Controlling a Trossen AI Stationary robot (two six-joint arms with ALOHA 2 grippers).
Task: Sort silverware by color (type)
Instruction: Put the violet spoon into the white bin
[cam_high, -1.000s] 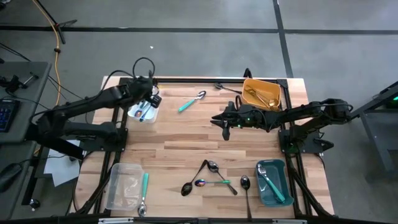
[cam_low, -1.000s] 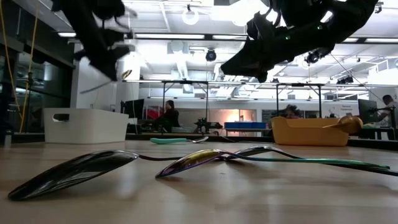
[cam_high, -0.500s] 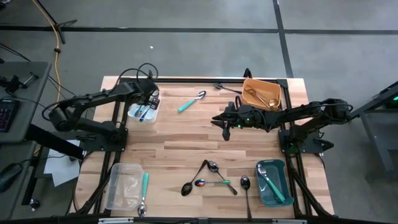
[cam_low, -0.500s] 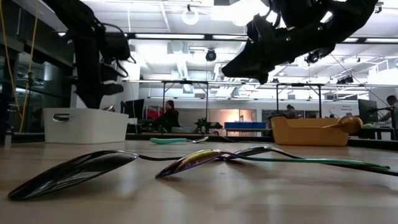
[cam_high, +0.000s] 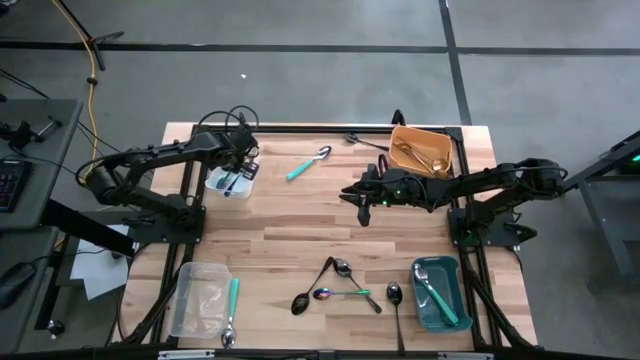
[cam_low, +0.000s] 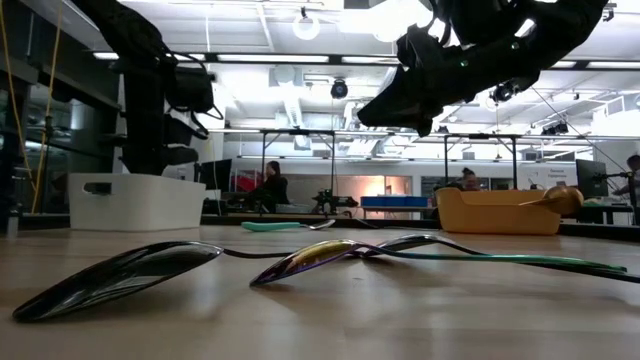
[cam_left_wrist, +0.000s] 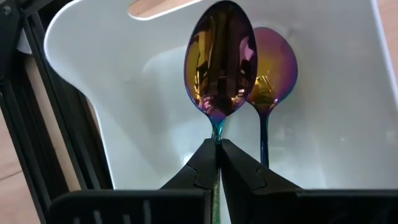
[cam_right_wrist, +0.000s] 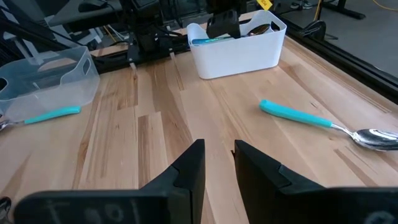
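- The left pincer (cam_left_wrist: 217, 163) is down inside the white bin (cam_high: 243, 184) at the bench's (cam_high: 300, 235) far left, clenched on the handle of a rainbow spoon (cam_left_wrist: 219, 59). The bowl points ahead of the fingers, towards the bin's wall.
- A second rainbow spoon (cam_left_wrist: 272, 68) lies just beside it in that bin, so this bin seems to be the rainbow one; the held spoon looks ready to be let go among its kind.
- The grip sits low on the thin stem, so the spoon should drop flat once the fingers part.
- The right pincer (cam_right_wrist: 217, 163) hovers over the middle of the bench, near the yellow bin (cam_high: 448, 146). Its fingers stand a little apart with nothing between them; it appears to wait its turn.
- The yellow bin holds gold pieces (cam_high: 418, 155) and the teal bin (cam_high: 452, 275) at the near right holds a teal-handled spoon (cam_high: 436, 293), so each colour has its own corner.
- The clear bin (cam_high: 181, 307) at the near left looks empty; a teal-handled spoon (cam_high: 231, 300) lies just beside it on the wood.
- Unsorted pieces are still out: a teal spoon (cam_high: 307, 164) between the two arms, a black utensil (cam_high: 365, 141) at the far edge, and a near-edge cluster of black spoons (cam_high: 303, 300) with a rainbow one (cam_high: 324, 294) among them.
- Judging by what lies loose, roughly half the sorting is left.
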